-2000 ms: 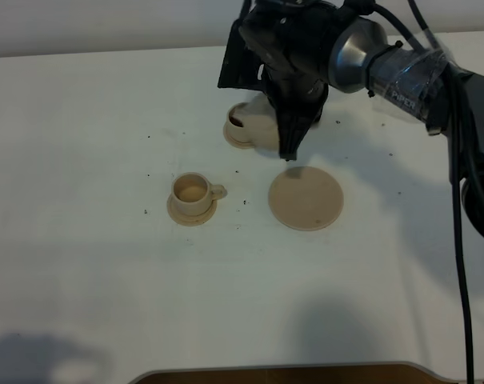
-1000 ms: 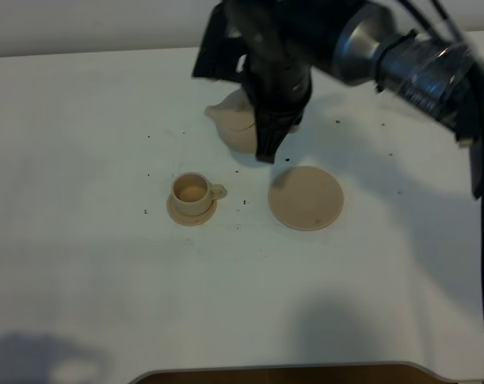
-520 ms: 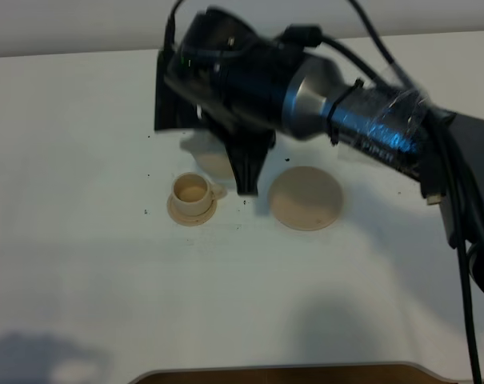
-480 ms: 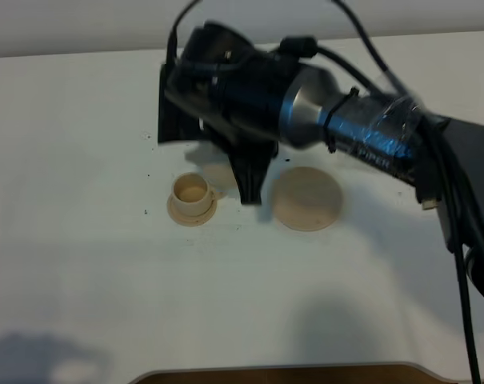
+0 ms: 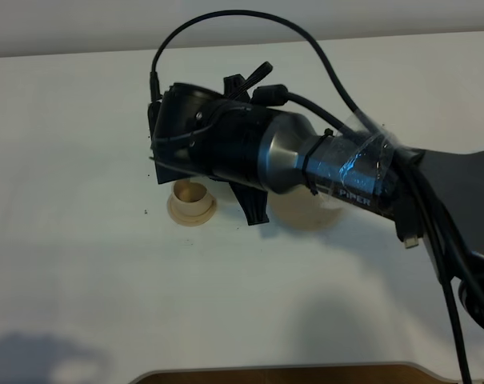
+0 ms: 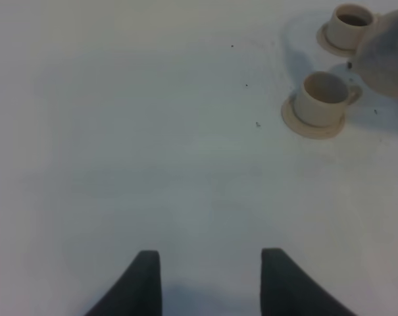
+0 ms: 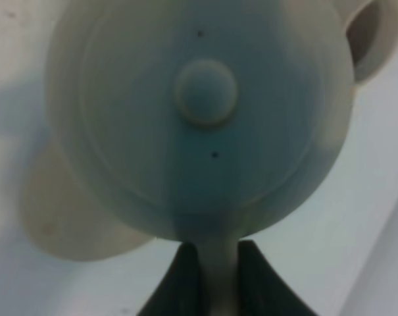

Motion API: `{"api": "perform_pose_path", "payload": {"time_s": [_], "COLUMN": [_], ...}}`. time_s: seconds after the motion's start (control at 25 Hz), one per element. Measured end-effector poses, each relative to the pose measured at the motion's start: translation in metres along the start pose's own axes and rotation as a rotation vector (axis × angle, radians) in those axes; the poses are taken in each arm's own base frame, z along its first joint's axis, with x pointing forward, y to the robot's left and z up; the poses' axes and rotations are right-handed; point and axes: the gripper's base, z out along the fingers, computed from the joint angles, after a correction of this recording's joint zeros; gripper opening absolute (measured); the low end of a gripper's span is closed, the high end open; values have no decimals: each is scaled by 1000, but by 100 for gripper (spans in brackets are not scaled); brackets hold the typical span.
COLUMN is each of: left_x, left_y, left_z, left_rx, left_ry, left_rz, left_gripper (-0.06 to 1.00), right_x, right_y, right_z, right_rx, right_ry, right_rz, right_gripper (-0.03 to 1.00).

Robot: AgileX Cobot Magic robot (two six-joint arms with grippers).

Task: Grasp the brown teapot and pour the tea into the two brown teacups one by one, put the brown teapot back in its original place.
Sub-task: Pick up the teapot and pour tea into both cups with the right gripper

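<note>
The right gripper (image 7: 212, 280) is clamping the teapot (image 7: 205, 118) tight, holding it just beside a cup (image 5: 190, 198). The left gripper (image 6: 208, 270) is hovering, jaws apart, empty.

Right arm (image 5: 218, 148): my black cylindrical housing meets a brushed silver collar (image 5: 286, 164), followed by a black link with white PIPER lettering (image 5: 358, 193) under crinkled clear tape (image 5: 366, 160). A thin black cable (image 5: 226, 12) arcs above the housing. My left fingers (image 6: 143, 286) are dark grey tapered blades.
</note>
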Motion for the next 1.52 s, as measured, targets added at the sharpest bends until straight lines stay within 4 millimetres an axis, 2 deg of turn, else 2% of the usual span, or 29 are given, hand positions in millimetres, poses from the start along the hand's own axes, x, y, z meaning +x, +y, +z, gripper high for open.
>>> {"api": "perform_pose_path", "payload": {"time_s": [0.32,1.08,1.52], "left_x": [0,0,0], "left_y": [0,0,0], "left_z": [0,0,0], "left_rx": [0,0,0], "left_ry": [0,0,0], "left_rz": [0,0,0], "left_gripper": [36,36,36], "right_x": [-12,-22,-19], "right_y": [6,7,5], "right_z": [22,13,11], "right_rx": [79,174,202], "right_ry": [75,88,130], "right_rz": [-101,-218,-284], "right_gripper": [12,12,12]}}
